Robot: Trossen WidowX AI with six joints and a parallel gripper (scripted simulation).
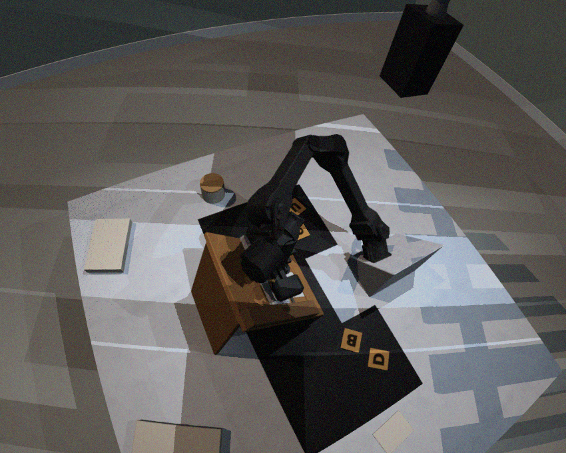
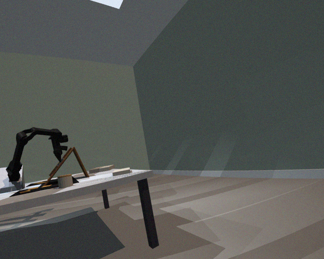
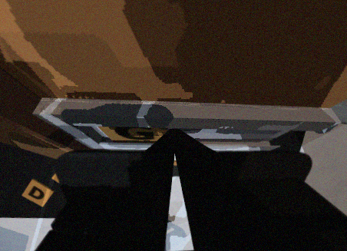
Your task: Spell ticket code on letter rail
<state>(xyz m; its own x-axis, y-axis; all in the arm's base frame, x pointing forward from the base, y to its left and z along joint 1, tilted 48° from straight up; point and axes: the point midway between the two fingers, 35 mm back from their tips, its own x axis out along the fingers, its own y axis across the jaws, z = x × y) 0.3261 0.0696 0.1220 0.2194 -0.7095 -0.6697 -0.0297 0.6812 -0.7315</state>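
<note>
The wooden board [image 1: 261, 314] [image 3: 96, 59] leans like an easel and carries the grey letter rail [image 3: 246, 113]. A G tile [image 3: 112, 133] sits in the rail toward its left end in the wrist view, partly hidden. My gripper [image 3: 173, 133] [image 2: 60, 160] is shut and empty, its tips at the rail just right of the G. A B tile [image 1: 351, 340] and a D tile [image 1: 378, 359] [image 3: 37, 193] lie on the black mat [image 1: 351, 390]. Two more tiles, one [image 1: 297, 205] above the other [image 1: 303, 231], lie partly hidden behind the arm. The ticket's code is not readable.
A wood-topped cylinder [image 1: 212, 188] [image 2: 65, 181] stands near the counter edge. Pale blocks lie at the left [image 1: 108, 245] and at the bottom [image 1: 176, 438]. A flat pale square [image 1: 393, 432] lies beside the mat. A grey wedge [image 1: 410, 250] stands at the arm's base.
</note>
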